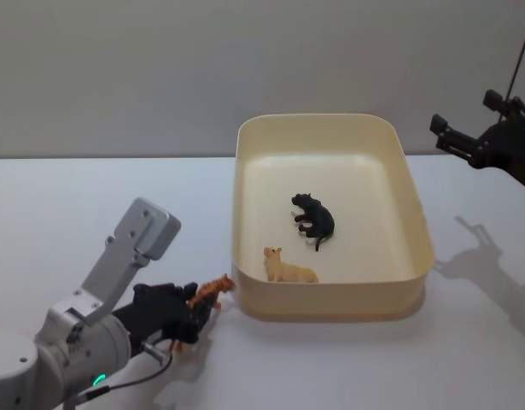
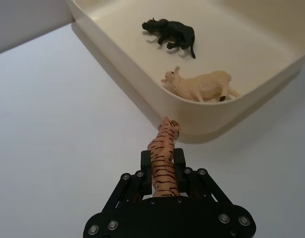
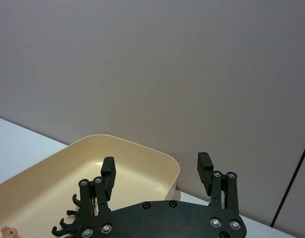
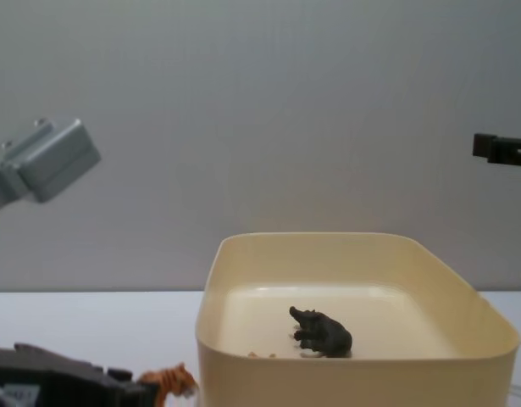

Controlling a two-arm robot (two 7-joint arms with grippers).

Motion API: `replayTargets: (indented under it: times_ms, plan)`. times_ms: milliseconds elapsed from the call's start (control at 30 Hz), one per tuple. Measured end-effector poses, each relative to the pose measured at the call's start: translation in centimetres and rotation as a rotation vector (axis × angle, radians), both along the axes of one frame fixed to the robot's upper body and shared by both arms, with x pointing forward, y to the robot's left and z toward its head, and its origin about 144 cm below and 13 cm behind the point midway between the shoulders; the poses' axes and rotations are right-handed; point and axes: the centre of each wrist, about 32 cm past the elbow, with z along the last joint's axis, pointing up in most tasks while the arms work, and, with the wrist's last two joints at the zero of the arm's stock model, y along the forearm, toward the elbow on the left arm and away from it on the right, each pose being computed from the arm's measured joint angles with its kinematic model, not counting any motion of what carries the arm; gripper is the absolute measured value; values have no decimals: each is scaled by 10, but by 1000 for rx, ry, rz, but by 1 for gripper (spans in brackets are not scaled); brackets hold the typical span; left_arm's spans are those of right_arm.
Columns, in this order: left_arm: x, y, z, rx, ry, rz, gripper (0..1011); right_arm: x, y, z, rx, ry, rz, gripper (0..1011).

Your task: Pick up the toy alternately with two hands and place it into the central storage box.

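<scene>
An orange striped toy tiger (image 2: 163, 161) sits between the fingers of my left gripper (image 2: 163, 159), which is shut on it just off the near left corner of the cream-yellow storage box (image 1: 416, 205). The tiger (image 1: 212, 293) has its head close to the box's outer wall, and its front shows low in the chest view (image 4: 169, 383). Inside the box lie a black toy animal (image 1: 314, 219) and a cream toy animal (image 1: 287, 267). My right gripper (image 3: 157, 174) hangs open and empty, high above the table past the box's right side (image 1: 467, 141).
White table (image 1: 91, 196) stretches to the left of the box and in front of it. A plain grey wall stands behind. A thin dark cable (image 1: 520, 51) runs down at the far right.
</scene>
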Motion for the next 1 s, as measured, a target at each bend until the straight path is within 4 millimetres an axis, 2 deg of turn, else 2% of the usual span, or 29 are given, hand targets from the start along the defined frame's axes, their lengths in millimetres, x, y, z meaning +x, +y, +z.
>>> replayTargets:
  times_ms: [633, 1000]
  plan:
    - [13, -6, 21, 26, -239, 178, 240, 0, 0, 0, 0, 0, 0, 1001]
    - [46, -7, 43, 11, -418, 207, 240, 0, 0, 0, 0, 0, 0, 1001]
